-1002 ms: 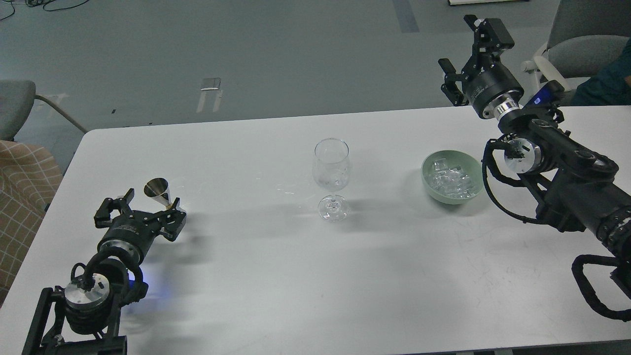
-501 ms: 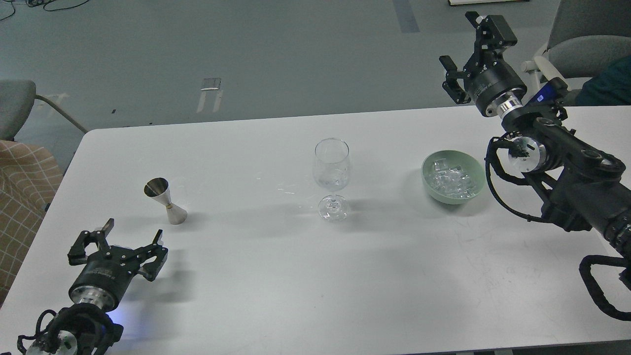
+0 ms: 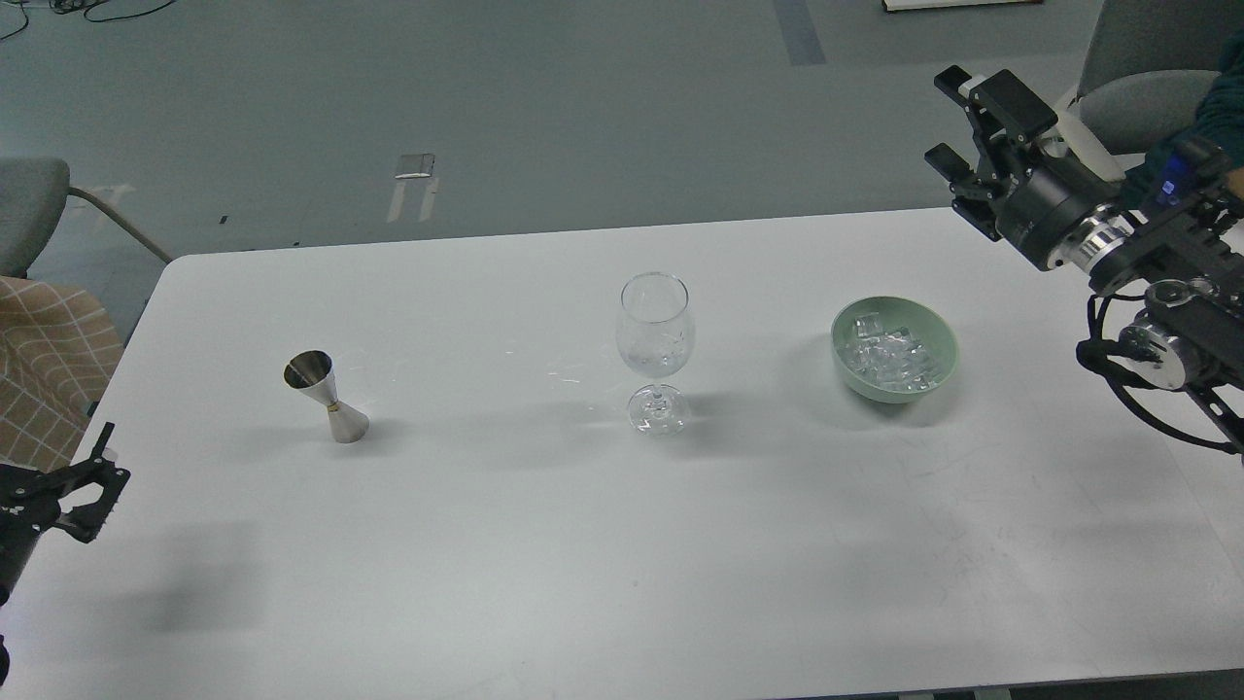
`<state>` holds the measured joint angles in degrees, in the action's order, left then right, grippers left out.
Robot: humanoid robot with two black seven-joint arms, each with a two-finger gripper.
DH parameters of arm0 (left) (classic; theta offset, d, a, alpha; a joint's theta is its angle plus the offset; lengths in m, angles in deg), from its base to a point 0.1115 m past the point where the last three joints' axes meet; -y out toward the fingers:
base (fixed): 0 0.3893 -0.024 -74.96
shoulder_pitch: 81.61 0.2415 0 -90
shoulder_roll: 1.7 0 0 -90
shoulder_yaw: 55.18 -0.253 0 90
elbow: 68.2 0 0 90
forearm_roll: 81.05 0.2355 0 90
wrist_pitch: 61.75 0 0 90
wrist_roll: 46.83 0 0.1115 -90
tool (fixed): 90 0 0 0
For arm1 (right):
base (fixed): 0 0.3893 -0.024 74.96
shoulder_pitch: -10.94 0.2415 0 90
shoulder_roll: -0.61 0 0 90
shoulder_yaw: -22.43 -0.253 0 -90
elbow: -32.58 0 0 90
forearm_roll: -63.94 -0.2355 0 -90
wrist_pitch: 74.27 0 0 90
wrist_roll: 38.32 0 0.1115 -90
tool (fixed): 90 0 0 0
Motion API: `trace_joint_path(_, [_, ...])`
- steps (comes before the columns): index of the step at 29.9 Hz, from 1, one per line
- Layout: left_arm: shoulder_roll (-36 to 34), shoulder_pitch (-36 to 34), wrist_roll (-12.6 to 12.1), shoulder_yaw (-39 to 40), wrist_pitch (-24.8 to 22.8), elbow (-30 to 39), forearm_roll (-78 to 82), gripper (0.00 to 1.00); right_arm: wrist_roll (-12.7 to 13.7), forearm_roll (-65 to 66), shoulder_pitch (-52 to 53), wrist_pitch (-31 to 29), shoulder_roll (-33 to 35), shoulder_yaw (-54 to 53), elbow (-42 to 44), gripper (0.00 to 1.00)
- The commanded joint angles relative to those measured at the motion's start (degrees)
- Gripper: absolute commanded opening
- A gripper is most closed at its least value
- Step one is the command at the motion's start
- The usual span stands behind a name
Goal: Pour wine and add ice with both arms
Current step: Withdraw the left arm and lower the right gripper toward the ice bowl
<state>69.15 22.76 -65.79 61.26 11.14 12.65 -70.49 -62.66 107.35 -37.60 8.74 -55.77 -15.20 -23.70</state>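
Observation:
A clear stemmed glass [image 3: 656, 335] stands upright mid-table, with glassy glints low in its bowl that I cannot identify. A pale green bowl [image 3: 842, 352] to its right holds several clear ice cubes [image 3: 889, 352]. A steel jigger [image 3: 326, 394] stands upright at the left. My left gripper [image 3: 51, 445] is at the left edge of the view, partly cut off, with one finger splayed outward; it is empty and far from the jigger. My right gripper [image 3: 948, 119] is open and empty, raised over the table's far right edge, above and to the right of the bowl.
The white table [image 3: 544, 554] fills most of the view. A checked cloth [image 3: 44, 369] and a grey chair [image 3: 29, 209] are off its left edge. Another grey chair [image 3: 1147, 87] stands behind my right arm.
My left gripper has pulled back down and to the left, away from the jigger, almost out of view. My right gripper has swung to the right, away from above the bowl.

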Motion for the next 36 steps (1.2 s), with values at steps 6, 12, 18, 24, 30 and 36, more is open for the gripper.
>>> trace_joint_path(6, [-11.96,-13.04,11.3,-2.0,-0.03,-6.67,15.7,0.98,1.14,23.89,-6.12,10.67,7.07,0.36,-9.19,1.0])
trace_joint_path(12, [-12.13,-26.31,11.4,-9.38,2.69,-7.99,22.49,0.98,1.14,40.25,-9.02,16.04,8.3,0.45,-9.82,1.0])
trace_joint_path(18, [-12.84,-38.09,11.13,-16.77,7.8,-9.75,22.14,0.98,0.61,49.31,-12.89,16.57,8.21,0.45,-9.73,1.0])
trace_joint_path(24, [-12.05,-44.25,12.53,-16.86,8.41,-10.01,20.82,0.98,0.43,50.64,-14.3,16.31,8.13,2.38,-8.41,1.0])
trace_joint_path(30, [-12.22,-44.87,12.8,-18.7,11.84,-10.1,20.73,0.98,1.31,50.64,-12.54,15.87,6.72,5.02,-4.54,1.0])
trace_joint_path(36, [-12.14,-45.04,12.27,-18.97,11.67,-10.1,19.68,0.98,5.26,50.55,-9.03,12.71,5.23,8.1,-3.05,1.0])
